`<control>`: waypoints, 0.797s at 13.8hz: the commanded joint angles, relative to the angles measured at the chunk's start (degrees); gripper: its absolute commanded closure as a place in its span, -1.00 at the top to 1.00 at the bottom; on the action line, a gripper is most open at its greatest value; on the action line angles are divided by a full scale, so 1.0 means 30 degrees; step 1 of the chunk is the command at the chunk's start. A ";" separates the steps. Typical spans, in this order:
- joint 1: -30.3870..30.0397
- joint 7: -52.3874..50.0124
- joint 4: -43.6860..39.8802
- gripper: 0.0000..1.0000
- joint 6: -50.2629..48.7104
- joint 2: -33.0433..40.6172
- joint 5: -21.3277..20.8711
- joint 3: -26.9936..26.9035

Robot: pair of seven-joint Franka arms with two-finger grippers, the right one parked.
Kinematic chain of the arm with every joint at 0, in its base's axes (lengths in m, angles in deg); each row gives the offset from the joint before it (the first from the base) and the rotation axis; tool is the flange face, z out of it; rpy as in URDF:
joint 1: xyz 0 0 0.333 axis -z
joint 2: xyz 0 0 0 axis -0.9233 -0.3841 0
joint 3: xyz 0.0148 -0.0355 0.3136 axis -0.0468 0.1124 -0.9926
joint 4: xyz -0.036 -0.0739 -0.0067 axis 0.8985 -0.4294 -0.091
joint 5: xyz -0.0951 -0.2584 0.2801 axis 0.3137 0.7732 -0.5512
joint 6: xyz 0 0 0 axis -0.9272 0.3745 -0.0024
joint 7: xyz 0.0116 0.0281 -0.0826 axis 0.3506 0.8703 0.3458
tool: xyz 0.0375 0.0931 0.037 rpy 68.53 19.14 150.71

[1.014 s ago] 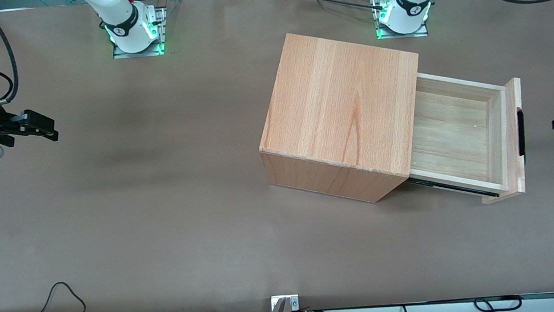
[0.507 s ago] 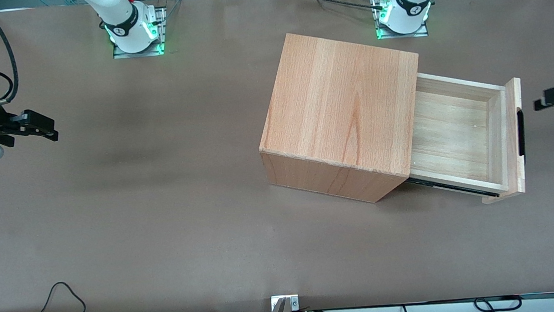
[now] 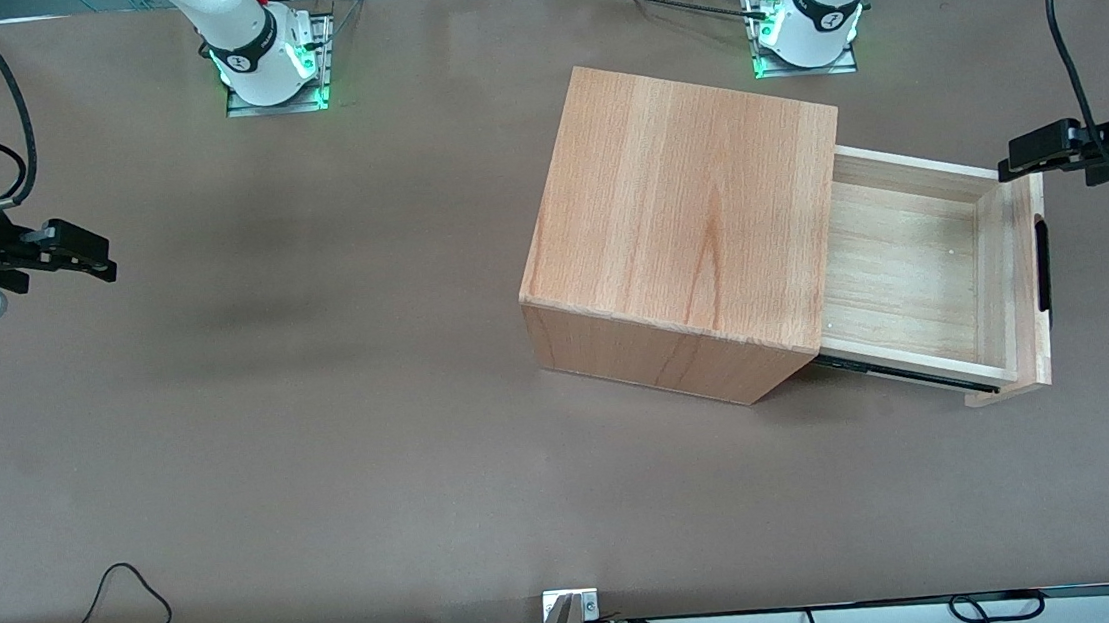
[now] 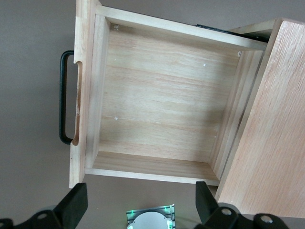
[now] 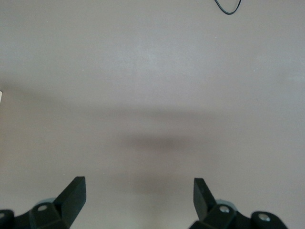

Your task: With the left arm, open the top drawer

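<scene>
Near the front camera, only bare brown tabletop [image 3: 326,452]. Farther on, toward the working arm's end, top drawer [image 3: 902,266] pulled well out of the wooden cabinet [image 3: 682,220], pale inside showing, black handle [image 3: 1043,264] untouched; job likely done. Above the front panel's farther end, gripper [image 3: 1023,158] aloft, fingers [image 4: 74,205] spread wide, holding nothing. Farthest, arm bases lit green.

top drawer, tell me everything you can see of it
The top drawer is light wood, pulled well out of the cabinet, its pale plank inside holding nothing. A long black bar handle runs along its flat front panel. The left arm's hand, open, hovers above the front panel's corner, not touching it.
</scene>
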 commanded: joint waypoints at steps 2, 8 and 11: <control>0.0831 -0.1211 0.2575 1.00 0.1229 0.2270 -0.0607 0.0023; 0.1416 -0.1619 0.7036 1.00 0.3787 0.4913 -0.0723 -0.0035; 0.1977 -0.1944 0.7068 1.00 0.3788 0.5001 -0.1721 -0.0036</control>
